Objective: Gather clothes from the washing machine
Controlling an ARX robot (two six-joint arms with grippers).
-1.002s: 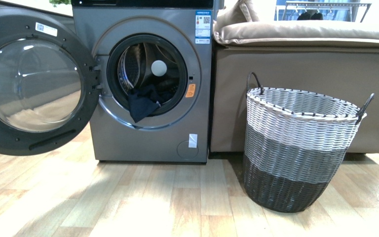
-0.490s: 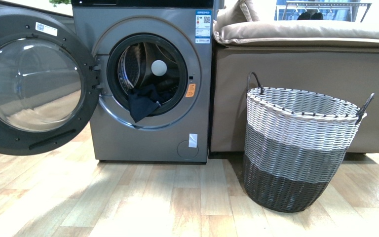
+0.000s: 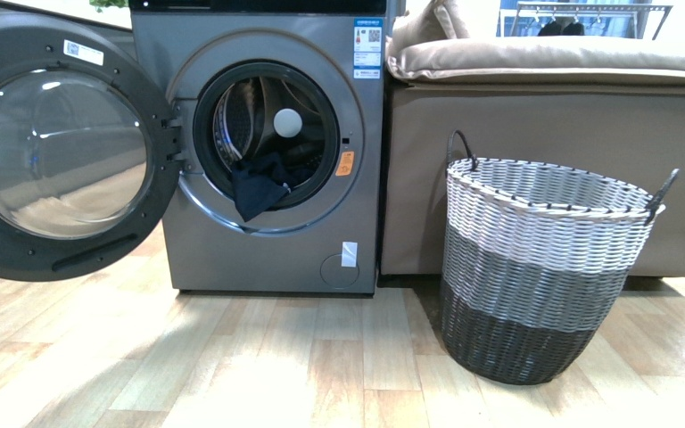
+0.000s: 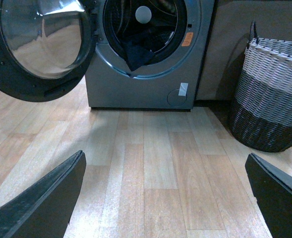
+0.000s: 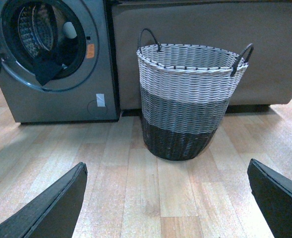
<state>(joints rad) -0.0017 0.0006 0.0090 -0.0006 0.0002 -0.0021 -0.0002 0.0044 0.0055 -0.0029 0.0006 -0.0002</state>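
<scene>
Left hand [image 4: 164,163] and right hand [image 5: 166,166] both gape wide, holding nothing; ahead, the clothes [image 3: 259,185] hang over the lower lip of the washing machine [image 3: 232,250] mouth; long axis near vertical, tip pointing down.

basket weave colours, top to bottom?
The basket is banded white, then grey, then black; the right wrist view shows it best.

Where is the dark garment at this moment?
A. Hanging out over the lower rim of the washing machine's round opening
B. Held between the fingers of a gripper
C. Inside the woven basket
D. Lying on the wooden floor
A: the clothes spill out of the drum and hang over the lower rim of the opening of the washing machine, whose door stands wide open.
</scene>
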